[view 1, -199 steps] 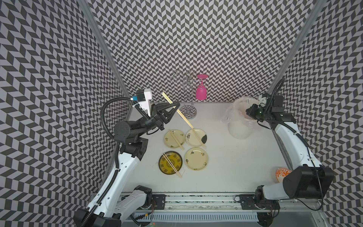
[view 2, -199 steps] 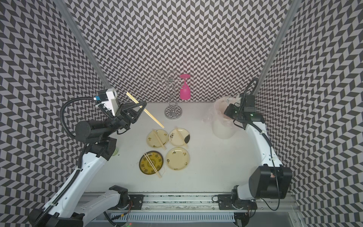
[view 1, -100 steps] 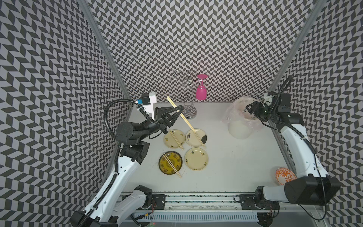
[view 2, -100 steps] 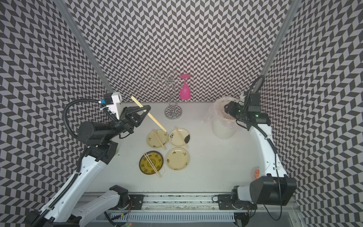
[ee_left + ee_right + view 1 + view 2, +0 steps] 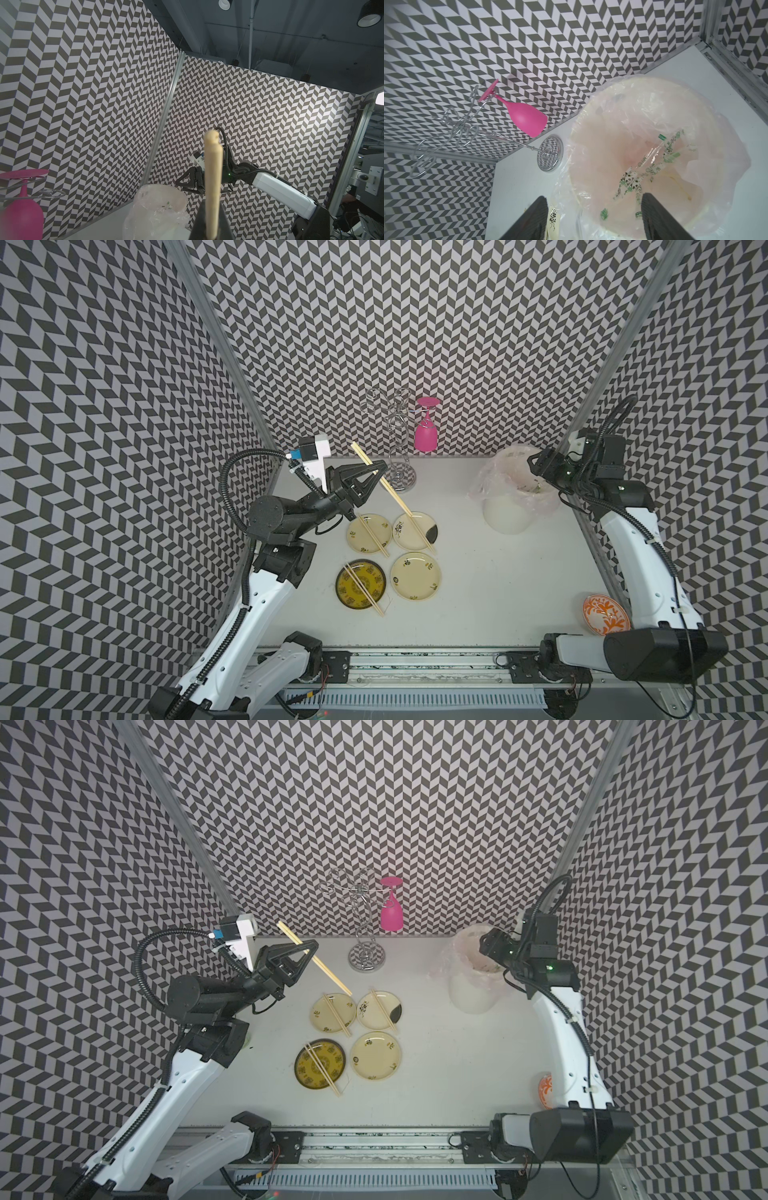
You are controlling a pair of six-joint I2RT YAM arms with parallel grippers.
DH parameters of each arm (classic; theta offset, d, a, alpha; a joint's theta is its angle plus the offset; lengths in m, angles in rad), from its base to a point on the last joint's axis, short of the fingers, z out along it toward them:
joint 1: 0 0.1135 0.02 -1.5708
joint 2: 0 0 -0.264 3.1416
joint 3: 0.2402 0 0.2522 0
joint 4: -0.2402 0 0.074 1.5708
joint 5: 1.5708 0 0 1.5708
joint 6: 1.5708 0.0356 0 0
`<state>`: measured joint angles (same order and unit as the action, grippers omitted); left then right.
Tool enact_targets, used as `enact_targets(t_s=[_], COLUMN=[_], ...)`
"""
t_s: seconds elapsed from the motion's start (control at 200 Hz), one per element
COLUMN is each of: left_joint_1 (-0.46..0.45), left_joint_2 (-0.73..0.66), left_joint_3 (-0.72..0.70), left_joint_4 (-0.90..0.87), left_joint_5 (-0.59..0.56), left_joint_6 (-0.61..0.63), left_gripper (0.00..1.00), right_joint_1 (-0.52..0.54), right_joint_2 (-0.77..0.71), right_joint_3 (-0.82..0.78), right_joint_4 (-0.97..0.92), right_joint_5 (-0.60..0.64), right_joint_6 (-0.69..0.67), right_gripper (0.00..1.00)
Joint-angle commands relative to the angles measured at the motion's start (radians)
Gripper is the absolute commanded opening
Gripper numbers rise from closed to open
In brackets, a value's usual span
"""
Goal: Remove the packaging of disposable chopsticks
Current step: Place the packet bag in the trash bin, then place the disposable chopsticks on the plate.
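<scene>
Above the table (image 5: 498, 572), the left gripper (image 5: 309, 947) clamps the disposable chopsticks (image 5: 328, 971) above mid-length, probably a sound hold for light, stiff sticks. The right gripper (image 5: 593, 220) gapes over limp, slippery-looking packaging (image 5: 652, 164) inside the bin bag (image 5: 726, 145).

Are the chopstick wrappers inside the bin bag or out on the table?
Inside. In the right wrist view the clear packaging with green marks lies within the pink bin bag.

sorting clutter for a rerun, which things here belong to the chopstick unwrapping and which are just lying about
In the job: bare chopsticks in the shut left gripper; wrappers in the bin; open right gripper; pairs on plates.
Lying about: pink glass; wire rack; orange bowl.
</scene>
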<state>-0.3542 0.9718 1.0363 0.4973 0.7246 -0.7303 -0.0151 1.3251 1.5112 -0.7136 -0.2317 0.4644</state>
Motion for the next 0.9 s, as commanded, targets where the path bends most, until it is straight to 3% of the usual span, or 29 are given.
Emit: enact_targets(t_s=[0.0,0.085,0.14,0.185,0.305,0.385,0.616,0.896], left_joint_1=[0.001,0.033,0.053,0.057,0.055,0.055,0.036,-0.019], left_joint_2=[0.025,0.061,0.084,0.097,0.110,0.102,0.078,0.086], left_joint_3=[0.025,0.016,-0.005,-0.022,-0.052,-0.053,-0.048,-0.042], left_joint_4=[-0.070,-0.081,-0.029,0.018,0.107,0.116,0.159,0.169], left_joint_5=[-0.054,-0.044,0.001,0.036,0.107,0.124,0.188,0.194], left_joint_6=[-0.002,-0.070,-0.127,-0.149,-0.171,-0.170,-0.172,-0.161], left_gripper=[0.00,0.00,0.00,0.00,0.00,0.00,0.00,0.00], right_joint_1=[0.168,0.344,0.425,0.493,0.699,0.775,0.831,0.880], right_joint_2=[-0.091,-0.182,-0.228,-0.245,-0.228,-0.201,-0.158,-0.068], right_joint_3=[0.049,-0.064,-0.166,-0.224,-0.244,-0.215,-0.189,-0.128], right_joint_4=[0.209,0.427,0.607,0.707,0.673,0.581,0.547,0.550], right_joint_5=[-0.177,-0.421,-0.566,-0.617,-0.554,-0.468,-0.307,-0.301], right_joint_6=[-0.110,-0.172,-0.117,-0.076,-0.171,-0.251,-0.284,-0.277], right_gripper=[0.70,0.67,0.65,0.65,0.65,0.65,0.60,0.53])
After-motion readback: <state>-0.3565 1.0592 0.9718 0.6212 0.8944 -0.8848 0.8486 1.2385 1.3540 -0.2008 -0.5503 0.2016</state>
